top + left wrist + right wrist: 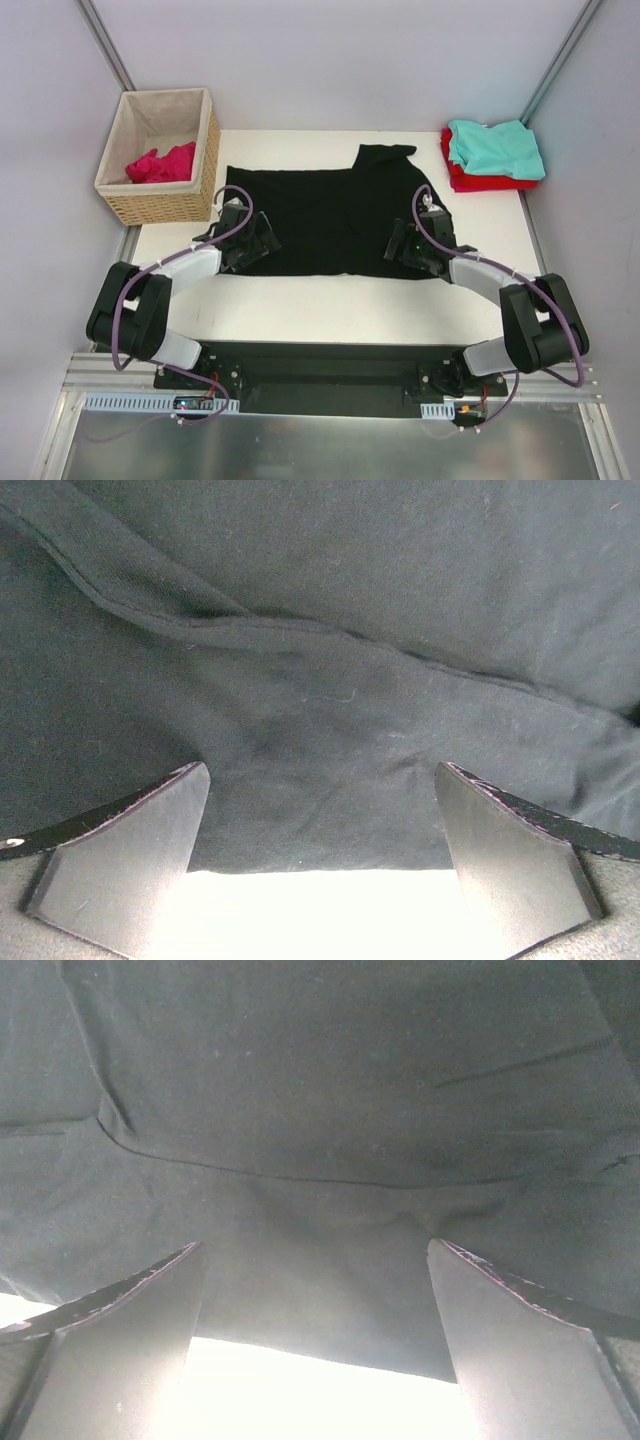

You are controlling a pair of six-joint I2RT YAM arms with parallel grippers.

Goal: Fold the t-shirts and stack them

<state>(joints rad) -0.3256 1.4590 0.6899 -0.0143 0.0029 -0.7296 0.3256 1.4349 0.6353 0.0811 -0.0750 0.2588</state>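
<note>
The large black t-shirt point(330, 215) lies spread flat in the middle of the table. My left gripper point(250, 235) is open over its near left part, and the near hem point(320, 810) lies between the fingers point(130, 860). My right gripper point(408, 243) is open over its near right part, with black cloth point(320, 1260) between its fingers point(500, 1350). A teal t-shirt point(495, 148) lies folded on top of a red t-shirt point(480, 180) at the far right. A magenta-pink t-shirt point(162, 163) is bunched in the basket.
A woven wicker basket point(165, 205) with beige lining stands at the far left corner of the table. White table surface point(340, 305) shows along the near edge, in front of the black shirt.
</note>
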